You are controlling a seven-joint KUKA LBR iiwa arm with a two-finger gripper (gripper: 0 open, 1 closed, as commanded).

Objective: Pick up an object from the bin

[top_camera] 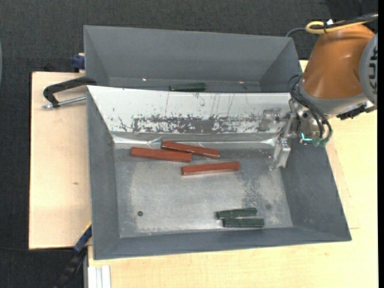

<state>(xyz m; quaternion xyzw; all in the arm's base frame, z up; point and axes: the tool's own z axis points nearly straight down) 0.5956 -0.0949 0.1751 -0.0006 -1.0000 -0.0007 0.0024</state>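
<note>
Red-brown bar (210,168), lying flat and alone on the bin floor a little forward of the back wall (198,122), looks the best pick. Of all the pieces it is the nearest to the hand (279,158), and nothing touches it. The hand hangs low by the right end of the back wall, close to the side slope of the bin (315,209) and apart from every piece. Whether it is spread or closed cannot be told from this angle.

Two more red-brown bars (174,152) lie closer to the back wall with their ends overlapping, so a grasp there risks pinching both or scraping the wall. A pair of dark green bars (240,218) lies touching side by side, far from the back wall by the front slope, and they might come up together or slip.

To do the step well, I judge the hand should move along the back wall toward the lone bar and turn so that it closes across the narrow width. It should come down over the bar's middle so the bar lifts level. The bar is thin and flat on metal, so the hand should reach the floor before closing.
</note>
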